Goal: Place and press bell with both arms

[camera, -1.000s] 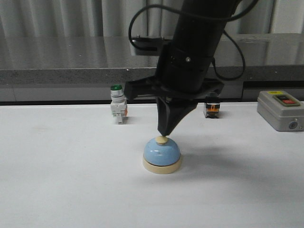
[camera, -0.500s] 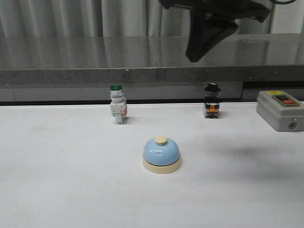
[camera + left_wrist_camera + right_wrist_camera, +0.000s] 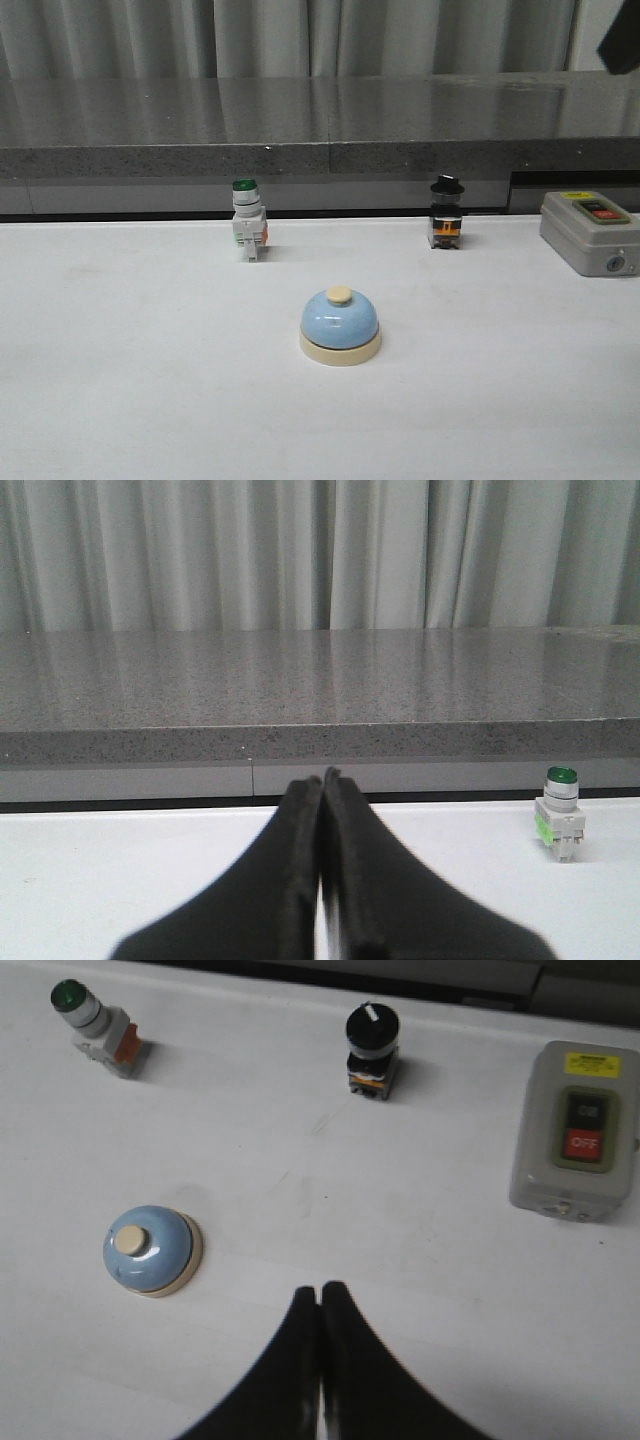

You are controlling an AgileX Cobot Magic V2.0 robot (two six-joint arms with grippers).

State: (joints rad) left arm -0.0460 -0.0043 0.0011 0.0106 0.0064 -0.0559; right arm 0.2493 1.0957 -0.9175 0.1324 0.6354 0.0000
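The light-blue bell (image 3: 340, 325) with cream base and cream button stands upright in the middle of the white table, untouched. It also shows in the right wrist view (image 3: 151, 1249). My right gripper (image 3: 319, 1288) is shut and empty, high above the table and well away from the bell. Only a dark corner of that arm (image 3: 623, 42) shows at the top right of the front view. My left gripper (image 3: 321, 777) is shut and empty, high over the table, facing the grey counter. The bell is out of its view.
A green-capped white switch (image 3: 248, 229) stands behind the bell to the left. A black knob switch (image 3: 446, 225) stands behind it to the right. A grey box with a red button (image 3: 591, 231) sits at the far right. A grey counter (image 3: 300, 140) runs along the back.
My right gripper lifted off the bell's button and swung up and to the right, almost out of the front view. The bell has not moved.
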